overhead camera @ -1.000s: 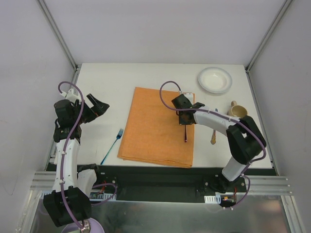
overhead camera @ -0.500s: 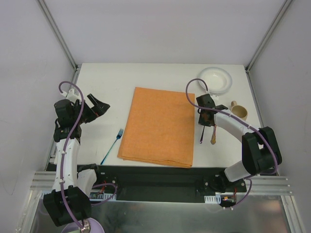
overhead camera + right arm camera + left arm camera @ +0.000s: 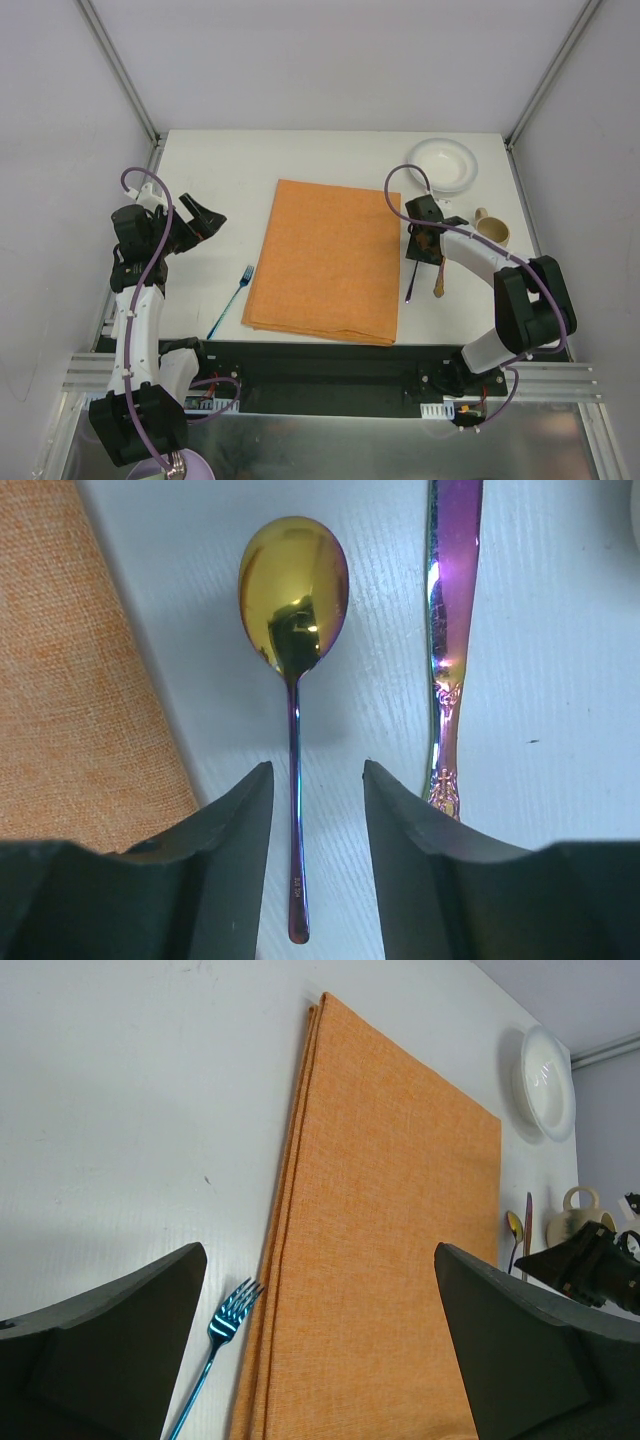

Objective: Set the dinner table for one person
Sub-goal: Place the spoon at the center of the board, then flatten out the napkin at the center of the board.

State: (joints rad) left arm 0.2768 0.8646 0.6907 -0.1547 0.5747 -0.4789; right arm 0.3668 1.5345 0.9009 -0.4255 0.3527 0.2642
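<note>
A spoon point(image 3: 293, 590) with a gold bowl and a purple handle lies flat on the white dinner table point(image 3: 210, 170), just right of the orange placemat point(image 3: 325, 260). My right gripper point(image 3: 316, 770) hovers over its handle, open, the fingers on either side and not touching it. In the top view the spoon point(image 3: 410, 283) shows as a thin dark line below the right gripper point(image 3: 425, 245). A blue fork point(image 3: 232, 300) lies left of the placemat. My left gripper point(image 3: 207, 220) hangs wide open and empty above the table's left side.
A second iridescent utensil point(image 3: 445, 630) lies parallel, close to the right of the spoon. A white bowl point(image 3: 442, 164) sits at the back right, a tan mug point(image 3: 490, 229) in front of it. Metal rails edge the table.
My right arm carried the spoon from over the placemat to the table right of it, and its jaws opened off the handle. The left arm stayed still.
</note>
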